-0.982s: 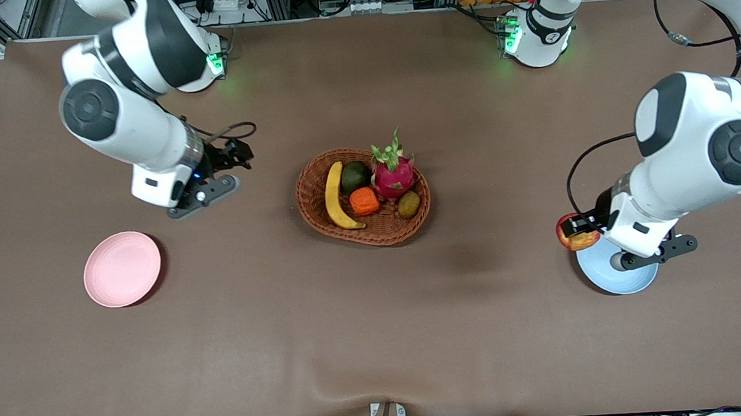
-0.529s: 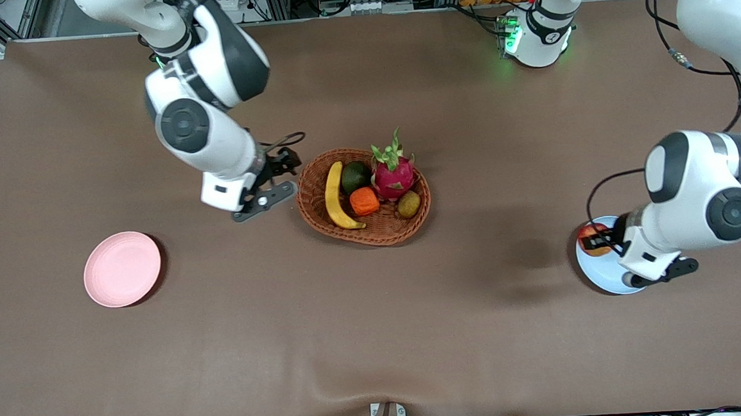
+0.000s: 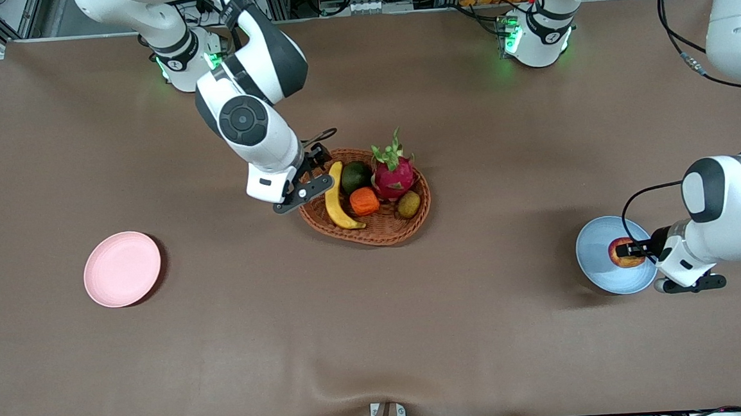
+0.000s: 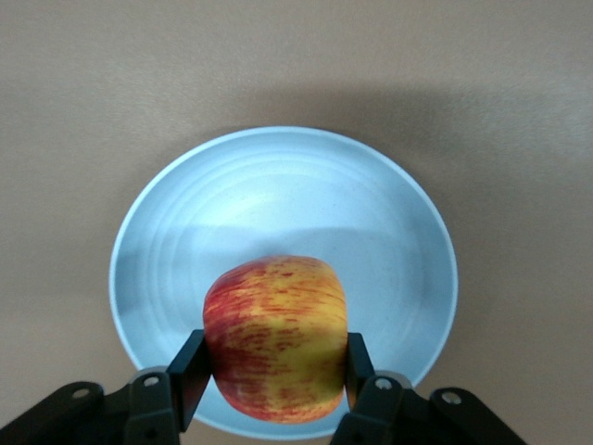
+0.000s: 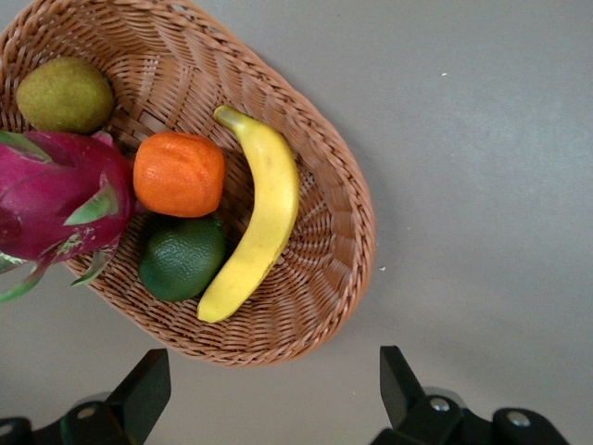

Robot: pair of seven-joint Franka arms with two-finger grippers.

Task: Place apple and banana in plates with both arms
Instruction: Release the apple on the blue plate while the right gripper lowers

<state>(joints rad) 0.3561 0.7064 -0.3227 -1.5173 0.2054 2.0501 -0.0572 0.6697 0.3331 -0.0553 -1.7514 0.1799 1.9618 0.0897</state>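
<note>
The small round red apple with yellow streaks (image 4: 275,338) is held over the light blue round plate (image 3: 596,268). The long curved yellow banana (image 3: 335,197) lies in a basket. The pale pink round plate (image 3: 122,269) sits at the right arm's end.

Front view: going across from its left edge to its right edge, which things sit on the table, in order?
Pink plate → banana → orange fruit → dragon fruit → blue plate → apple, held over it by the left end effector.
</note>
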